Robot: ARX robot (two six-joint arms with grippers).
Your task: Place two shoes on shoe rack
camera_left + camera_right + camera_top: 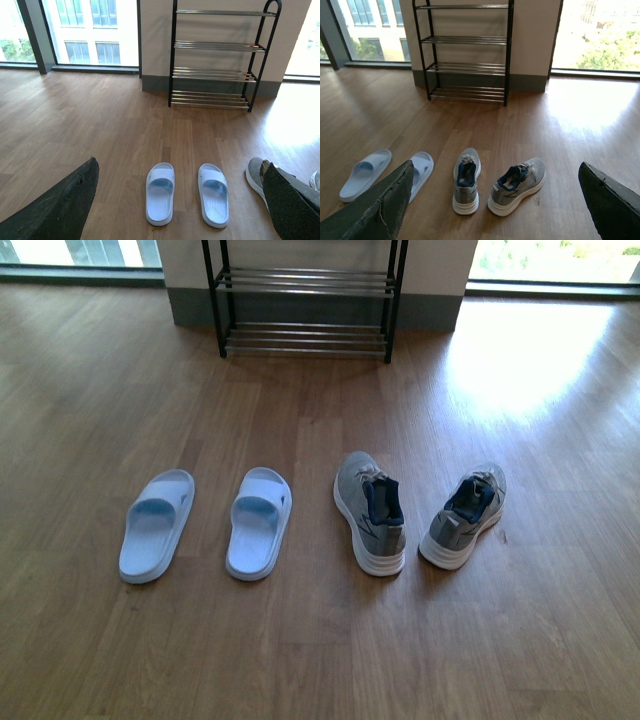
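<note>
Underfoot: wood-plank floor [320, 660], with a bright glare patch off the rack's right end. Behind the rack is a pale wall [535, 30] with grey skirting, and windows [600, 35] on either side of it.

Landmark: the shoe rack [305, 282]. It has a thin black frame and silver bars, and stands upright against the wall. The wrist views show four tiers (the front view catches only the lower two).

All four shoes sit on the floor in front of the rack, well apart from it. They form a rough row parallel to its bars, soles down.

- The inner sneaker [370, 512] is grey knit with a white sole and navy lining. It lies toward the rack's right end, toe pointing at the rack.
- The outer sneaker [462, 515] is the same make and sits further out past the rack's right post. Its toe is angled a little away from the rack's middle.
- The inner slide [259, 522] is pale blue with one strap. It lies toward the rack's left end, toe toward the rack.
- The outer slide [157, 525] sits further out on that side, toe also toward the rack.

The left jaws are spread wide with nothing between them. Their dark fingers [55, 205] sit at the edges of the left wrist view, facing the rack.

The right jaws are likewise wide apart and hold nothing. Their fingers [375, 210] also face the rack.
</note>
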